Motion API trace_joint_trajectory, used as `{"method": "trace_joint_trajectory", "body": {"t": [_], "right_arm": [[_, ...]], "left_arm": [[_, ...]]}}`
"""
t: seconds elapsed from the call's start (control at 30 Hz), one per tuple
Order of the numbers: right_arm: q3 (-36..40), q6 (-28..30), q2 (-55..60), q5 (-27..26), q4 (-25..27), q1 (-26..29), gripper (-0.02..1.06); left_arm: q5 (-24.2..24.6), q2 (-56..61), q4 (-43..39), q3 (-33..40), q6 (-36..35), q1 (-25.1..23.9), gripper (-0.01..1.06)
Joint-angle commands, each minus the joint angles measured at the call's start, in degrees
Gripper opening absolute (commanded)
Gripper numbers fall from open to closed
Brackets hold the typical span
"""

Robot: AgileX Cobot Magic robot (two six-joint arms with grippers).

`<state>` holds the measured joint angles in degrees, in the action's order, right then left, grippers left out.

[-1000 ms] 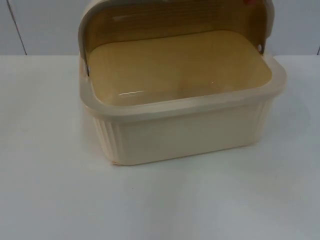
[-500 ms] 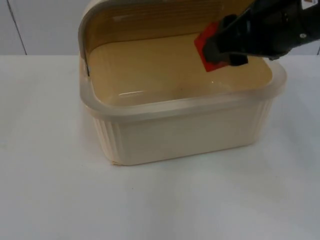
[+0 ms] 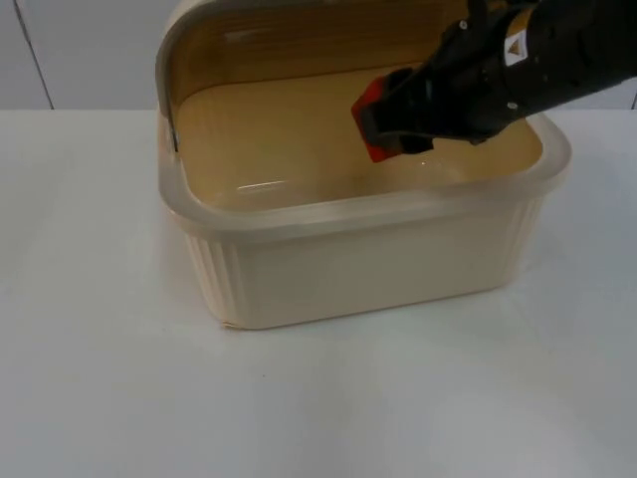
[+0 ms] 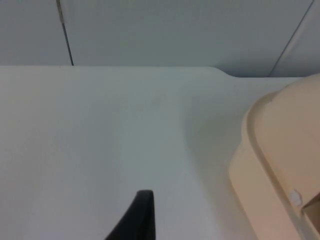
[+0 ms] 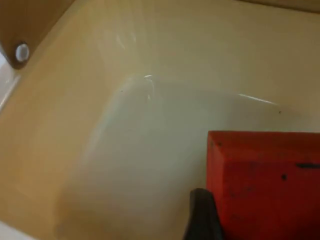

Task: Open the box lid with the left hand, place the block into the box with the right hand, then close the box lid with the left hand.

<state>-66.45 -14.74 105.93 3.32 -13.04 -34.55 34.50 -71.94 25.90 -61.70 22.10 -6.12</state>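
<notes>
Top view: the cream box stands on the white tabletop with its lid already swung up and back at 12 o'clock, so the opening step reads as done. The right end effector reaches in from 2 o'clock over the open cavity, clamped on the red block, which hangs above the box floor toward the 1 o'clock part of the interior. The block looks not yet set down; release and lid closing appear to be what remains.

Left wrist view: a black fingertip of the left end effector looks out over bare tabletop, with the outer shell of the lid just beside it toward 4 o'clock and the grey partition wall at 12 o'clock. Whether this end effector is spread or closed cannot be told; the left arm waits apart from the lid, seemingly placed for the closing step.

Right wrist view: the block sits against a black fingertip, gripped, over the glossy tan floor of the box. A lid hinge pin shows at 10 o'clock. The floor below looks free, so lowering and letting go should be the next call.
</notes>
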Motion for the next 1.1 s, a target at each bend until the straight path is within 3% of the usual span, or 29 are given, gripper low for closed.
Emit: {"method": "trace_joint_trajectory", "body": {"t": [0.0,0.13,0.27,0.3,0.47,0.5,0.63,0.87,1.07], "right_arm": [[-0.90,-0.23,0.71,-0.94,-0.33,0.20,0.00],[-1.84,-1.91,2.20,-0.92,-0.33,0.20,0.07],[-1.96,-2.71,3.01,-1.57,-0.33,0.20,0.29],[-1.96,-2.71,3.01,-1.57,-0.33,0.20,0.29],[-1.96,-2.60,3.11,-2.03,-0.56,0.20,0.70],[-1.96,-2.60,3.11,-2.03,-0.56,0.20,0.70],[-1.96,-2.60,3.11,-2.17,-0.56,0.20,1.01],[-1.96,-2.60,2.97,0.01,-0.56,0.20,1.05],[-1.96,-2.60,-1.33,10.47,-1.35,0.20,1.05]], "left_arm": [[-0.26,0.03,0.31,0.34,0.04,-0.22,1.05],[-0.26,0.03,0.31,0.34,0.04,-0.22,1.05],[-0.16,0.03,0.31,0.34,0.04,-0.22,1.05],[-0.16,0.03,0.31,0.34,0.04,-0.22,1.05],[-0.29,0.03,0.31,0.34,0.04,-0.22,1.05],[-0.29,0.03,0.31,0.34,0.04,-0.22,1.05],[-0.29,0.03,0.31,0.34,0.04,-0.22,1.05],[0.06,0.03,0.31,0.34,0.04,-0.22,1.05],[0.28,0.03,0.42,0.34,0.04,-0.22,1.05]]}}
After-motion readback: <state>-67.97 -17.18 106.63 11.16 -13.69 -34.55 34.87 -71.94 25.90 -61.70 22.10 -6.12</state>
